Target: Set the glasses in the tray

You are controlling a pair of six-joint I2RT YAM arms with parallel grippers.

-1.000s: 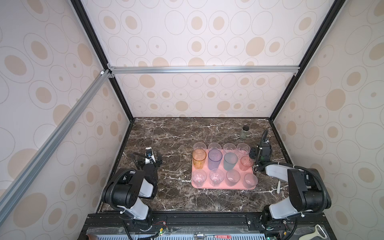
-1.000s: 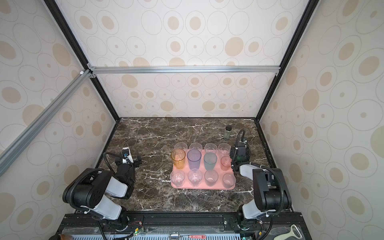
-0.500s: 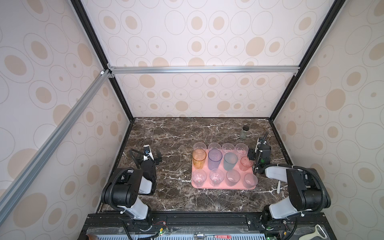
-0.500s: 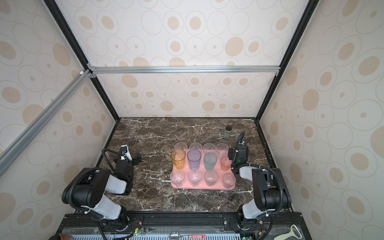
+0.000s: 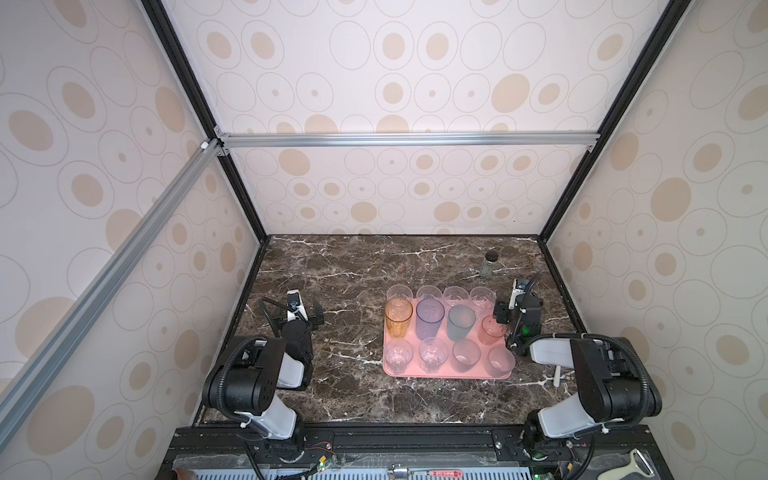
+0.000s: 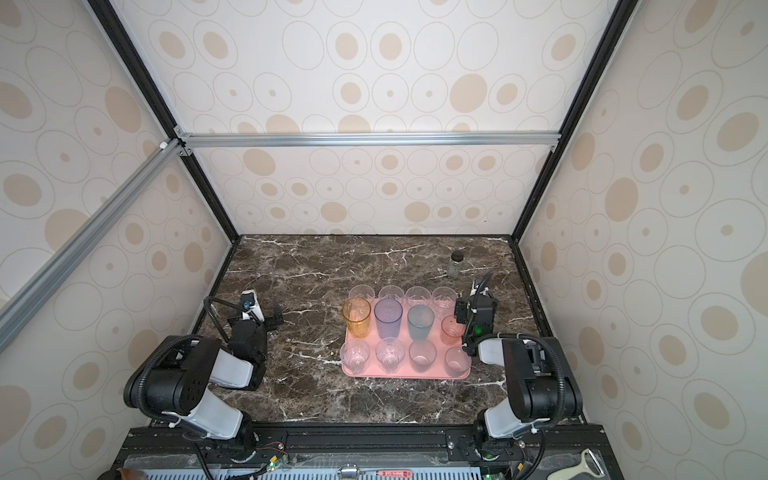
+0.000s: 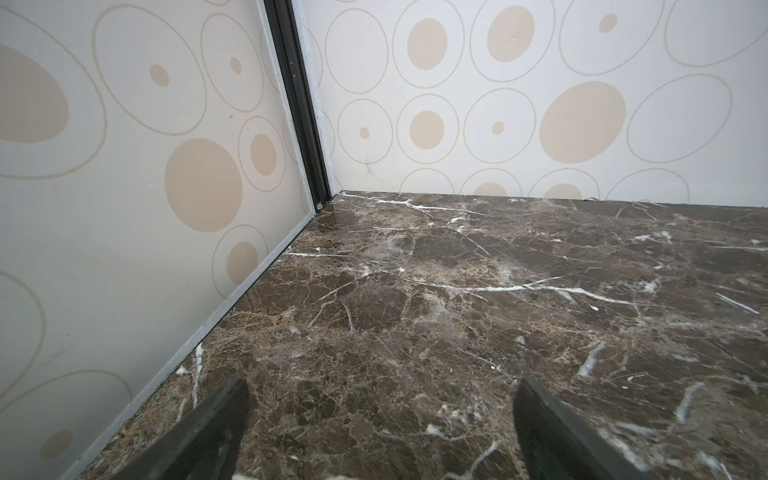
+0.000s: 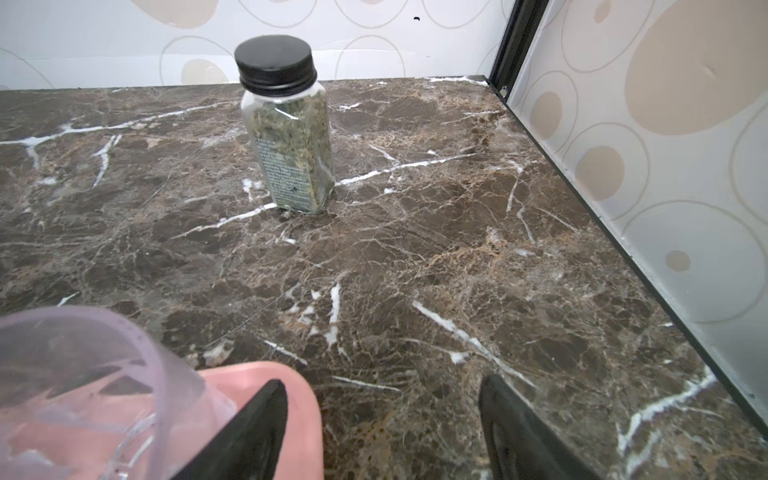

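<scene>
With all translucent glasses (image 5: 430, 318) seemingly in the flat salmon-pink tray (image 5: 446, 376), left gripper (image 7: 382, 388) well apart from it and right gripper (image 8: 382, 384) just beside it gape empty; only retreat remains.

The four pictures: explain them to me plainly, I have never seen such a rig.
This is a robot with two arms, a left arm and a right arm, each ending in two-fingered jaws. Both top views look down from overhead on the whole marble table. The two other pictures come from cameras on the wrists, looking past the dark jaw tips. On the table a pink tray holds twelve glasses in three rows; a black-lidded jar stands behind it, apart. Both jaws stand open and hold nothing: the left over bare marble, the right by the tray's corner.
</scene>
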